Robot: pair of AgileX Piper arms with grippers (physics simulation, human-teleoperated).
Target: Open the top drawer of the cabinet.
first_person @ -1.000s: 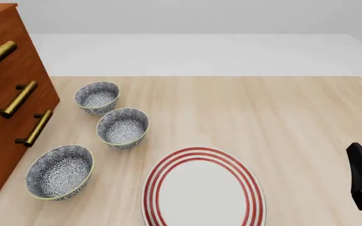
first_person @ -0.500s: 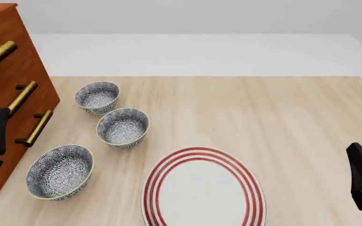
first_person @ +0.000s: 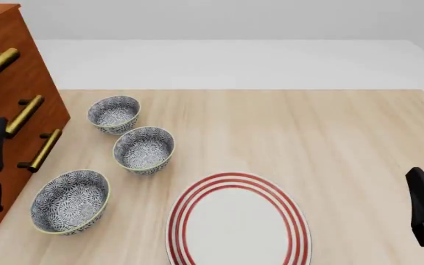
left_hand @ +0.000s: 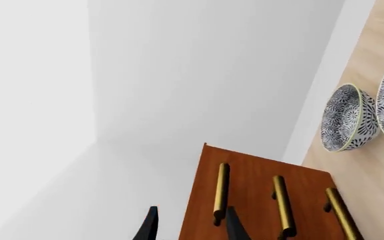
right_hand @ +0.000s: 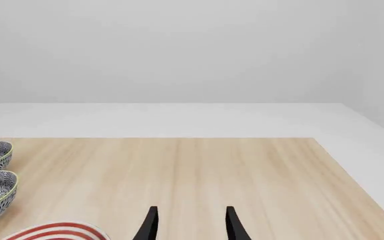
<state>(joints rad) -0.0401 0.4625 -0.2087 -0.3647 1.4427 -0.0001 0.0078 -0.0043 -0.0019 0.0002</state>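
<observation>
Approach step in hand: the cabinet (first_person: 13, 83) stands shut at the table's (first_person: 308, 143) left end, the left claw (left_hand: 188, 225) released near its top drawer (left_hand: 245, 180) handle (left_hand: 221, 192), ungrasped, next needing alignment onto the bar and closure.

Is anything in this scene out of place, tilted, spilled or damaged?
Nothing stands out. The tall reddish-brown wooden cabinet stands upright with all three drawers shut, its brass bar handles intact. The three blue-patterned bowls sit upright and empty, apart from one another. The red-striped white plate lies flat on the light wooden table.
</observation>
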